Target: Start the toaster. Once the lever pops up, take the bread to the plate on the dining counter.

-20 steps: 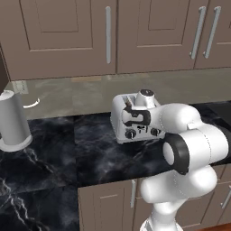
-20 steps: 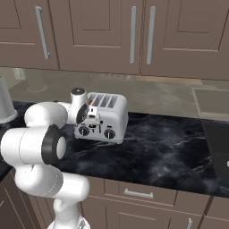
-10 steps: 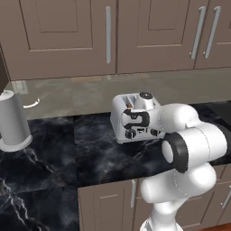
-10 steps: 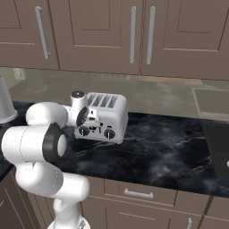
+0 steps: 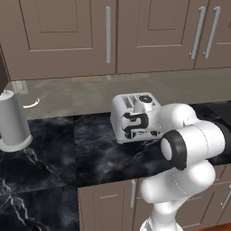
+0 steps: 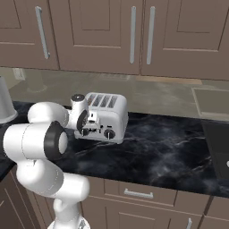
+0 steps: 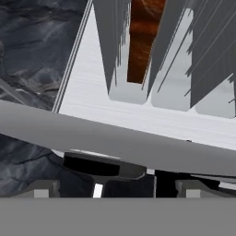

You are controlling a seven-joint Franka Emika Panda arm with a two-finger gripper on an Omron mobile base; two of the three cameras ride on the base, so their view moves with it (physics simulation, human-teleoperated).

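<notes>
The silver-white toaster (image 5: 121,107) (image 6: 112,117) stands on the black marble counter, near the back wall. The bread (image 7: 143,41), a brown slice, sits down in one of the slots on the toaster's top (image 7: 115,115). My gripper (image 5: 133,126) (image 6: 89,123) (image 7: 115,186) is open and pressed close against the toaster's front left, pointing down over its edge. A black lever (image 7: 99,167) lies just below that edge, between my spread fingertips. Nothing is held. The plate and the dining counter are out of view.
A tall grey canister (image 5: 13,121) (image 6: 3,102) stands at the counter's far left. Brown wall cabinets (image 5: 108,31) hang above a pale backsplash. Bare dark counter (image 6: 170,152) stretches to the right of the toaster, with drawers below.
My hand has sunk a little lower along the toaster's front. The jaws have stayed wide, and the toaster has not moved, but the bread has sunk deeper into its slot.
</notes>
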